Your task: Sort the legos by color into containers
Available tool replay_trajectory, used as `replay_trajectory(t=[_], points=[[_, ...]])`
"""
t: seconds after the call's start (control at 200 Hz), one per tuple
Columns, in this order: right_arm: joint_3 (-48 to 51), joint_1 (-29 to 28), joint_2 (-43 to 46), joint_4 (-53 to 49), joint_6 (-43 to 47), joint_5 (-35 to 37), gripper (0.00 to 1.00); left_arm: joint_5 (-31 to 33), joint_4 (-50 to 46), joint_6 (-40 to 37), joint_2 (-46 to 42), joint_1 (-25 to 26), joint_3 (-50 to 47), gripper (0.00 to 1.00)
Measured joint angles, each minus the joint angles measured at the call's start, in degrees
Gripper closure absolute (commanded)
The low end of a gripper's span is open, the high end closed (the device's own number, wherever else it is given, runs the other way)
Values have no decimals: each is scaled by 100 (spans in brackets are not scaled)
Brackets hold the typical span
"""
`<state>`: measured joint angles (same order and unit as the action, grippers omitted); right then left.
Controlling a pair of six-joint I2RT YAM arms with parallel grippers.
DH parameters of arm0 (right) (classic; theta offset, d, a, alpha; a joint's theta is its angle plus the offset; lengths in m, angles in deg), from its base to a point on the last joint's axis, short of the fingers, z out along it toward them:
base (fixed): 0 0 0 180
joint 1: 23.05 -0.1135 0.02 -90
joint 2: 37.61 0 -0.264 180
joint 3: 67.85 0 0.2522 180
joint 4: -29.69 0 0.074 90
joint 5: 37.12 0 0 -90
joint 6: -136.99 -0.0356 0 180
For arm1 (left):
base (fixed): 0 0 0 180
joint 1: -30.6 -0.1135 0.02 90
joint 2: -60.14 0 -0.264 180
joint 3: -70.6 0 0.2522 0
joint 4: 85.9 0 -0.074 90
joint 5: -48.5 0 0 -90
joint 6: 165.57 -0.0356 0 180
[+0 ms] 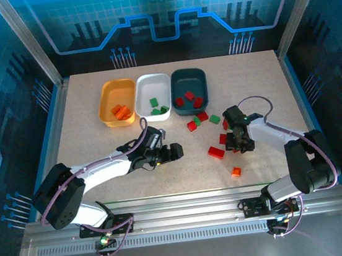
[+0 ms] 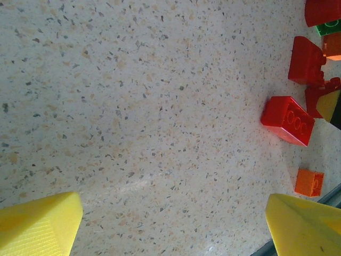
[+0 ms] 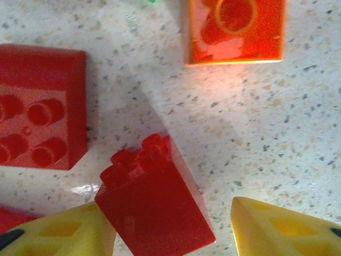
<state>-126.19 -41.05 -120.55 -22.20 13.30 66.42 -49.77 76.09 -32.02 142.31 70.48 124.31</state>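
Yellow fingertips [image 3: 277,229] of the right gripper [image 3: 170,232] are up close, spread around a tilted red brick [image 3: 154,208] with a gap on one side; left gripper [image 2: 173,224] is wide apart too, nothing between, just bare speckled beige tabletop [image 2: 133,106]; loose legos [image 1: 216,152] lie scattered mid-right, mostly red, plus two green ones and an orange brick [image 1: 236,172]; far side has three trays touching in a row: orange-yellow tray [image 1: 106,98] with orange bricks, white tray [image 1: 153,80] with greens, teal tray [image 1: 187,75] with reds; blue circuit-pattern backdrop [image 1: 157,17] and aluminium posts [image 1: 26,39] around.
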Motion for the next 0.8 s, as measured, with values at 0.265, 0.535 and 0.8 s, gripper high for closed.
replay_trajectory(t=[0.265, 0.535, 0.8], points=[[-9, 243, -306, 142, 37, -68, 65, 24, 33, 2, -85, 0, -149, 9], [-37, 31, 297, 59, 2, 37, 73, 212, -72, -7, -361, -24, -184, 5], [-1471, -984, 280, 68, 28, 153, 73, -170, -48, 245, -1357, -1648, -807, 1]])
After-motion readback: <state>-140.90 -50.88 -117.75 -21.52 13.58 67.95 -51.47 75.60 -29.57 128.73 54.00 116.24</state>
